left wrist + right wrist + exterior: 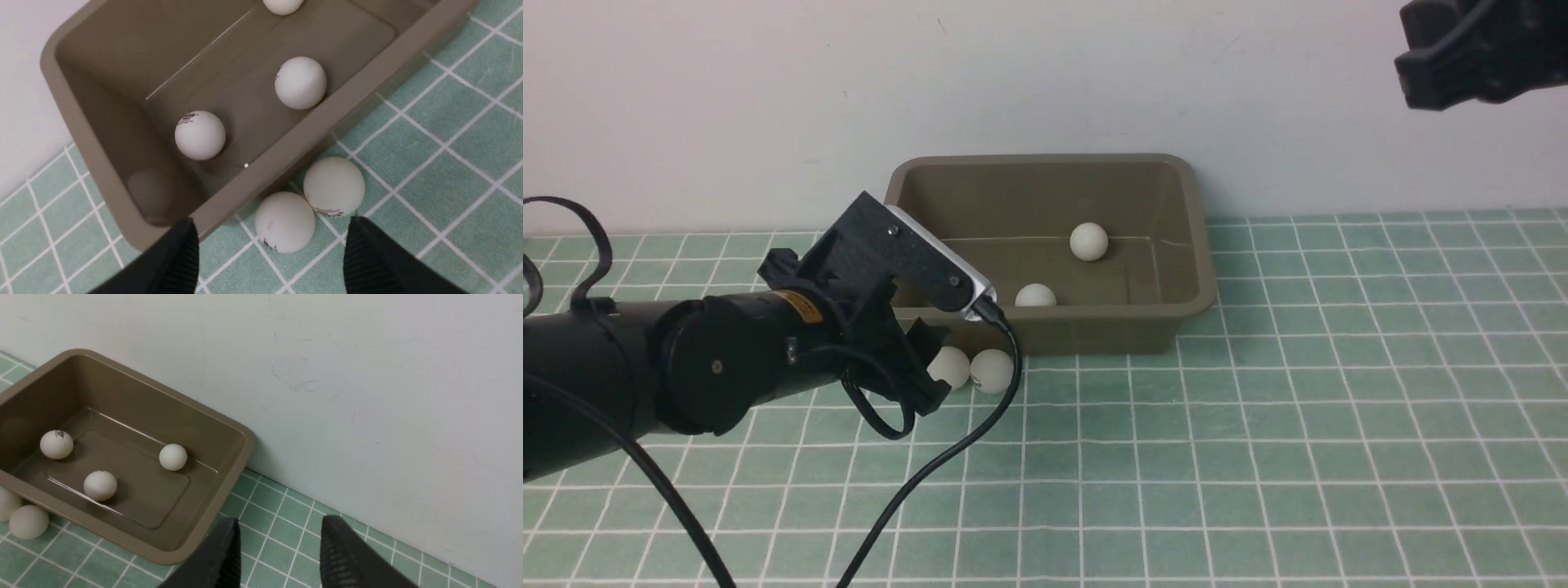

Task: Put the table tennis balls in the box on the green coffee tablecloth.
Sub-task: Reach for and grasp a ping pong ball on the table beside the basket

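The olive-brown box stands on the green coffee tablecloth against the wall. Three table tennis balls lie inside it. Two more balls rest touching each other on the cloth by the box's front wall. My left gripper is over them, open, its fingertips still well above the balls. My right gripper hangs high at the right, jaws apart with nothing between them.
A white wall runs directly behind the box. The left arm's black cable loops down over the cloth in front of the balls.
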Robot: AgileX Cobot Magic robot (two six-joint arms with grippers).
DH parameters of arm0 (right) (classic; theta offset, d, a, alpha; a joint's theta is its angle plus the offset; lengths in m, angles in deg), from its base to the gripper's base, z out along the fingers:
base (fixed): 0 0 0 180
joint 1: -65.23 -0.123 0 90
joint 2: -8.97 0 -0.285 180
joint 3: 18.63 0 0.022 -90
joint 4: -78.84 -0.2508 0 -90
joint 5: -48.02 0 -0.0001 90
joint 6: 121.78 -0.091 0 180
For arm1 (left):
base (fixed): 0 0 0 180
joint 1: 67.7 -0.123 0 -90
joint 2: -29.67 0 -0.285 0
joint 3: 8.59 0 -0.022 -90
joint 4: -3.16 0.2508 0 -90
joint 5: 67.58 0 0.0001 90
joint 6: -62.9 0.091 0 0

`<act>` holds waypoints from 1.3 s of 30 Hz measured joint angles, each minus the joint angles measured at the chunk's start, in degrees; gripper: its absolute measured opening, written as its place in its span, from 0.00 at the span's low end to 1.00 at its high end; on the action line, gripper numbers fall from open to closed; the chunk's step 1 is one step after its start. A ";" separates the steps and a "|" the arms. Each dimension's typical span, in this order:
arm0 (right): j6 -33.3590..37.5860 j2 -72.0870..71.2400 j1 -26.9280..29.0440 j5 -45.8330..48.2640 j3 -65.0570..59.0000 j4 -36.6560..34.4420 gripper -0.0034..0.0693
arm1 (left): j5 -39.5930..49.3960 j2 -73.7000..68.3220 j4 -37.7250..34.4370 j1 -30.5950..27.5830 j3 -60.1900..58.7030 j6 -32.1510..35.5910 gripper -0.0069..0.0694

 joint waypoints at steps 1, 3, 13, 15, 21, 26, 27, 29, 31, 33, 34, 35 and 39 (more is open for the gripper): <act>0.00 0.00 0.00 0.00 0.00 0.00 0.41 | -0.34 -0.42 -0.24 0.00 0.00 0.00 0.65; 0.00 0.00 0.00 0.00 0.00 0.29 0.41 | -0.87 -1.33 -0.44 0.00 0.00 -0.07 0.65; 0.00 0.00 0.00 0.00 0.00 1.81 0.41 | -9.45 -10.02 -0.67 0.11 0.00 -11.29 0.65; 0.00 0.00 0.00 0.00 0.00 2.17 0.41 | -11.12 -10.41 -0.67 0.11 0.00 -15.63 0.65; 0.00 0.00 0.00 -0.05 0.00 2.16 0.41 | -10.81 -10.47 0.57 0.17 0.00 -19.50 0.65; 0.00 0.00 0.00 -0.23 0.00 2.16 0.41 | -10.49 -10.47 2.14 0.22 0.00 -19.70 0.67; 0.00 0.00 0.00 -0.50 0.00 2.16 0.41 | -9.92 -10.47 2.75 0.22 0.00 -20.41 0.70; 0.00 0.00 0.00 -0.83 0.00 2.16 0.41 | -9.44 -10.47 3.10 0.22 0.00 -21.66 0.73; 0.00 0.00 0.00 -1.35 0.00 2.16 0.41 | -8.93 -10.47 3.24 0.71 0.00 -24.75 0.78; 0.00 0.00 0.00 -1.72 0.00 2.18 0.41 | -8.52 -10.47 3.27 1.21 0.00 -26.57 0.79; 0.00 0.00 0.00 -1.89 0.00 2.18 0.41 | -8.28 -10.52 3.27 1.77 0.00 -27.78 0.79; 0.00 0.00 0.00 -1.96 0.00 2.23 0.41 | -8.22 -10.68 3.27 2.09 0.00 -28.49 0.79; 0.00 0.00 0.00 -2.24 0.00 2.64 0.41 | -9.92 -11.77 3.27 3.53 0.00 -30.04 0.79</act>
